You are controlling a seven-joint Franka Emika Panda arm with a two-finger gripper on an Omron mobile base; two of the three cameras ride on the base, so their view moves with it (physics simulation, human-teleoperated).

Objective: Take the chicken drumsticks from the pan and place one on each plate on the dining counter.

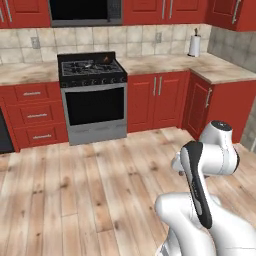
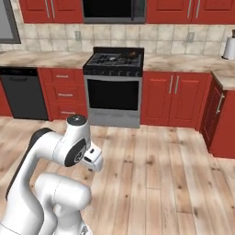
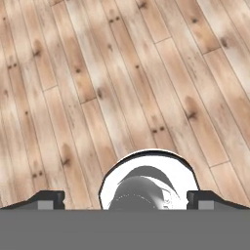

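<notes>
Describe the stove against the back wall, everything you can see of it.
The stove is a freestanding range with a black cooktop, dark grates and a row of knobs along its front edge. Below sits a steel-grey oven door with a dark window and a handle bar, then a grey bottom drawer. It stands upright between red cabinets, flush with the marbled countertops, under a dark microwave. Something small and dark with an orange glint rests on the grates, too small to identify.

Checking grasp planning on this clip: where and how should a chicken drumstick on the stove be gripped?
Judged from afar, the drumsticks are just an orange-brown patch at the rear right of the stove, so which way the bones point cannot be told. Coming from straight above and closing across the thinner bone end is likely best, since they lie low on the dark cooktop.
</notes>
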